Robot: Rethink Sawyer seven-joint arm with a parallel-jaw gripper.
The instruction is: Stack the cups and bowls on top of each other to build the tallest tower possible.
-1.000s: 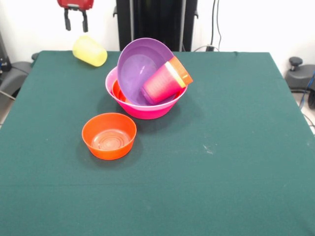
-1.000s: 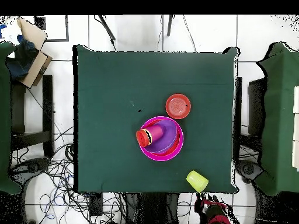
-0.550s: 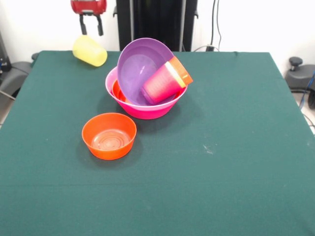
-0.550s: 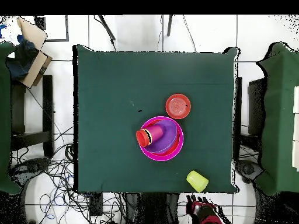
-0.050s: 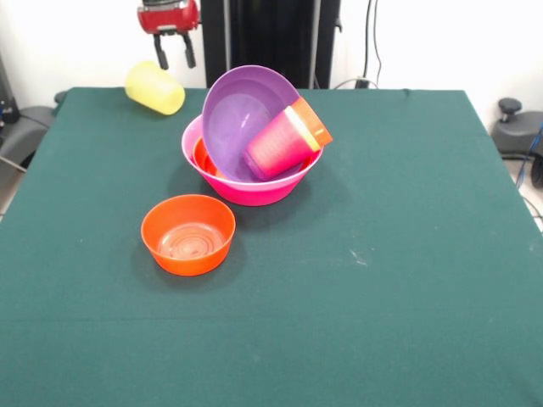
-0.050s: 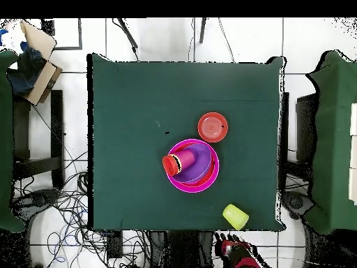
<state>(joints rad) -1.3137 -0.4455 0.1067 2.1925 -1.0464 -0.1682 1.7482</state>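
Cloth (image 5: 407, 280) runs bare along your left edge and across the whole near and right side, so you have open room there. At the far left corner a yellow cup (image 5: 154, 87) lies on its side close to the edge; judge it likely to roll if nudged. Just above and right of it hangs the gripper (image 5: 176, 54), jaws apart, holding nothing. Nearer you sits an orange bowl (image 5: 187, 233), upright and apart from the tower (image 5: 252, 140). In the pink bowl (image 5: 254, 192) the purple bowl (image 5: 237, 114) leans tilted, with nested cups (image 5: 284, 140) on their side against it, so the pile looks unsteady.
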